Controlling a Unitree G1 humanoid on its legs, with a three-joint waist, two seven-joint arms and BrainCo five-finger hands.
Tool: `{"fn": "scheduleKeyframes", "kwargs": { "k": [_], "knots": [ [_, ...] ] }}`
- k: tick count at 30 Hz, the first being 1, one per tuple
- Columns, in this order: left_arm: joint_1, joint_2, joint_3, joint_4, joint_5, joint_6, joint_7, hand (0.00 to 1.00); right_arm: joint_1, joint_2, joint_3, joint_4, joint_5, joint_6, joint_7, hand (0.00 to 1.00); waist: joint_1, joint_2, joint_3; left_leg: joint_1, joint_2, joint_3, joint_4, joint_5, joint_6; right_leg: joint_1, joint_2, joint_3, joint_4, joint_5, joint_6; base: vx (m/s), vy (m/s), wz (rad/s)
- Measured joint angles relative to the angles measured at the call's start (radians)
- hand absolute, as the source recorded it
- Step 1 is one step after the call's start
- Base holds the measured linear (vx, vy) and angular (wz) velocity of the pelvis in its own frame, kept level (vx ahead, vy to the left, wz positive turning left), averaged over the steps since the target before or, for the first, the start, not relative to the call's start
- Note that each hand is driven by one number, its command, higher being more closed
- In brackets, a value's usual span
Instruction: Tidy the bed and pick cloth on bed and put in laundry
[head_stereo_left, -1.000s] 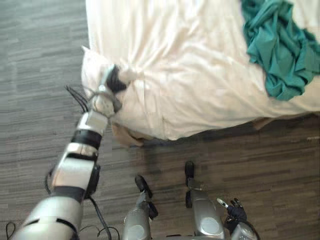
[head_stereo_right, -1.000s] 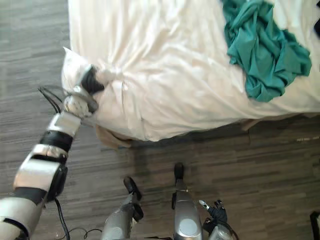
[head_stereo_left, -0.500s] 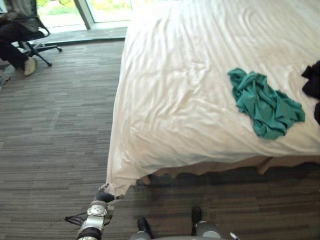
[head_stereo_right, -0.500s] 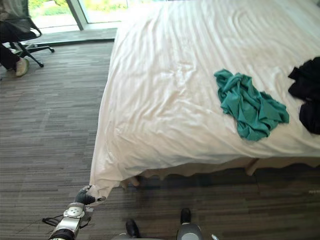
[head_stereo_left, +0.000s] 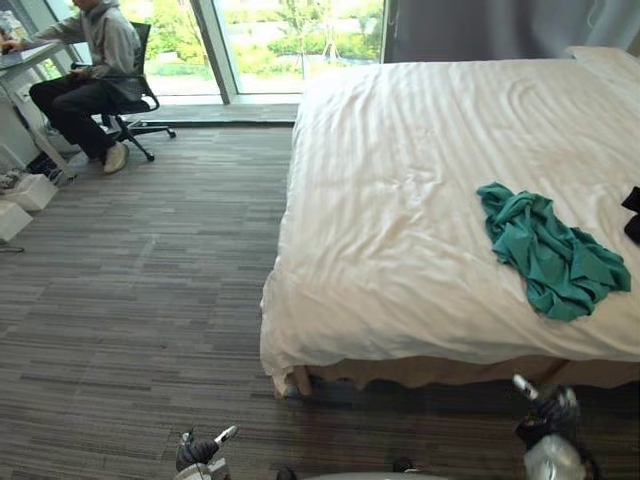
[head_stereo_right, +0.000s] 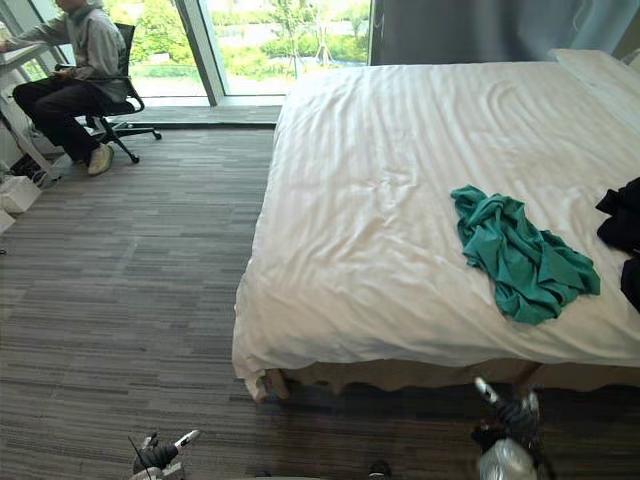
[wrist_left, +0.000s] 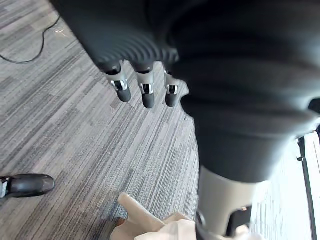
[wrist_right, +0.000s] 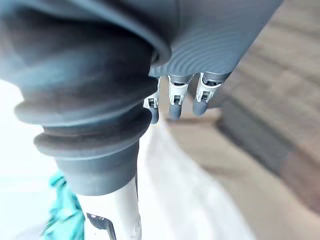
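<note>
Grey floor (head_stereo_left: 130, 300) surrounds the bed (head_stereo_left: 400, 170). Left hand (head_stereo_left: 196, 452) hangs low and right hand (head_stereo_left: 545, 412) moves fast beside the bed edge, both open and empty, probably freed for pickup. Green cloth (head_stereo_left: 545, 255) lies on the bed beyond the right hand.

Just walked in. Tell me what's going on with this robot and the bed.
The robot stands at the foot of the bed, whose white cover lies spread fairly smooth. Its left hand hangs low over the floor and its right hand moves fast at the bed's near edge, both open and holding nothing. The green cloth lies crumpled on the bed, not yet picked up, with a dark cloth farther right. A person sits at a desk by the window.
</note>
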Motion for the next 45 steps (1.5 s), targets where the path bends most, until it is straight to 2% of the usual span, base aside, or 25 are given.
{"fn": "scheduleKeyframes", "kwargs": {
  "k": [2,7,11,16,18,21,24,25,27,28,31,33,36,37,40,41,45],
  "knots": [
    [0.002,0.001,-0.048,0.000,-0.029,-0.007,-0.002,0.00,-0.059,-0.049,0.072,-0.041,-0.023,-0.014,0.007,1.00,0.000,-0.007,-0.002,-0.009,-0.002,-0.027,0.002,0.002,0.002,0.008,-0.001,-0.023,-0.005,0.001,0.000,0.01,-0.007,0.29],
    [0.003,0.007,-0.086,0.000,-0.055,-0.025,-0.022,0.00,-0.186,-0.125,0.239,-0.047,-0.026,-0.047,0.058,1.00,0.017,-0.022,-0.004,-0.020,-0.005,-0.057,0.003,0.005,0.005,0.015,-0.002,-0.045,-0.009,0.001,0.000,0.02,-0.002,0.15],
    [0.002,0.011,-0.101,-0.001,-0.075,-0.027,-0.037,0.00,-0.304,-0.153,0.354,-0.040,0.007,-0.068,0.098,1.00,0.031,-0.032,0.011,-0.047,-0.013,-0.108,0.003,0.018,0.014,0.015,-0.008,-0.084,-0.012,0.001,0.000,0.01,0.001,0.33],
    [-0.002,0.006,-0.149,-0.022,-0.149,-0.033,-0.050,0.00,-0.523,-0.129,0.425,0.026,0.270,-0.096,0.135,1.00,0.083,-0.044,0.091,-0.104,-0.021,-0.178,0.003,0.048,0.023,0.003,-0.015,-0.144,-0.010,0.007,-0.003,-0.05,0.007,0.40],
    [-0.012,-0.005,-0.170,-0.055,-0.191,-0.037,-0.060,0.00,-0.666,-0.106,0.426,0.083,0.396,-0.119,0.136,1.00,0.118,-0.044,0.141,-0.152,-0.021,-0.206,0.003,0.072,0.026,-0.032,-0.014,-0.163,-0.002,0.013,-0.010,-0.09,0.009,0.32],
    [-0.030,-0.018,-0.205,-0.094,-0.234,-0.048,-0.063,0.00,-0.855,-0.108,0.425,0.152,0.517,-0.142,0.135,1.00,0.162,-0.034,0.214,-0.209,-0.021,-0.244,0.004,0.098,0.029,-0.077,-0.015,-0.189,0.017,0.017,-0.014,-0.11,0.010,0.33],
    [-0.031,-0.020,-0.239,-0.153,-0.271,-0.069,-0.064,0.00,-1.000,-0.109,0.421,0.168,0.585,-0.170,0.132,1.00,0.190,-0.031,0.283,-0.258,-0.021,-0.267,0.004,0.118,0.033,-0.117,-0.017,-0.207,0.032,0.020,-0.017,-0.06,0.013,0.23],
    [-0.032,-0.020,-0.247,-0.165,-0.274,-0.071,-0.064,0.00,-1.033,-0.111,0.421,0.169,0.593,-0.172,0.132,1.00,0.193,-0.028,0.293,-0.276,-0.021,-0.273,0.004,0.125,0.033,-0.134,-0.017,-0.211,0.036,0.022,-0.020,-0.08,0.015,0.16],
    [-0.047,-0.020,-0.275,-0.215,-0.300,-0.082,-0.063,0.00,-1.138,-0.126,0.409,0.172,0.647,-0.207,0.125,1.00,0.203,-0.016,0.339,-0.332,-0.022,-0.295,0.004,0.144,0.036,-0.180,-0.016,-0.226,0.037,0.033,-0.025,-0.08,0.015,0.23],
    [-0.073,-0.020,-0.298,-0.234,-0.308,-0.087,-0.064,0.00,-1.186,-0.151,0.394,0.174,0.696,-0.226,0.124,1.00,0.217,0.002,0.376,-0.356,-0.023,-0.307,0.004,0.154,0.036,-0.196,-0.016,-0.236,0.037,0.039,-0.026,-0.06,0.015,0.21],
    [-0.122,-0.018,-0.340,-0.293,-0.320,-0.110,-0.071,0.00,-1.290,-0.191,0.363,0.211,0.808,-0.282,0.120,1.00,0.227,0.034,0.438,-0.440,-0.027,-0.338,0.004,0.181,0.040,-0.267,-0.019,-0.258,0.050,0.048,-0.028,-0.09,0.017,0.22],
    [-0.166,-0.017,-0.369,-0.316,-0.320,-0.114,-0.082,0.00,-1.316,-0.231,0.349,0.243,0.852,-0.301,0.109,1.00,0.246,0.054,0.475,-0.479,-0.027,-0.346,0.004,0.193,0.043,-0.303,-0.019,-0.262,0.051,0.056,-0.032,-0.09,0.008,0.10],
    [-0.226,-0.018,-0.429,-0.325,-0.326,-0.123,-0.086,0.00,-1.320,-0.284,0.332,0.374,0.880,-0.317,0.092,1.00,0.266,0.090,0.494,-0.554,-0.031,-0.357,0.004,0.210,0.045,-0.379,-0.024,-0.263,0.065,0.061,-0.032,-0.03,0.000,0.05],
    [-0.243,-0.018,-0.452,-0.331,-0.343,-0.129,-0.086,0.00,-1.324,-0.311,0.334,0.398,0.879,-0.324,0.116,1.00,0.272,0.106,0.502,-0.574,-0.032,-0.357,0.004,0.213,0.046,-0.402,-0.028,-0.260,0.071,0.061,-0.032,-0.02,-0.007,-0.03],
    [-0.259,-0.018,-0.475,-0.355,-0.360,-0.134,-0.086,0.00,-1.377,-0.338,0.344,0.444,0.873,-0.301,0.133,1.00,0.271,0.111,0.503,-0.587,-0.035,-0.336,0.004,0.215,0.047,-0.443,-0.039,-0.232,0.083,0.065,-0.027,-0.01,0.002,-0.19],
    [-0.266,-0.018,-0.487,-0.372,-0.367,-0.136,-0.086,0.00,-1.376,-0.344,0.344,0.445,0.861,-0.275,0.141,1.00,0.268,0.111,0.502,-0.588,-0.036,-0.326,0.004,0.214,0.047,-0.451,-0.042,-0.219,0.082,0.067,-0.024,-0.02,0.017,-0.22],
    [-0.268,-0.022,-0.488,-0.427,-0.377,-0.152,-0.086,0.00,-1.297,-0.337,0.325,0.353,0.824,-0.239,0.159,1.00,0.256,0.103,0.491,-0.593,-0.043,-0.273,0.004,0.209,0.044,-0.475,-0.052,-0.178,0.081,0.082,-0.009,0.01,0.024,-0.20]
  ]
}}
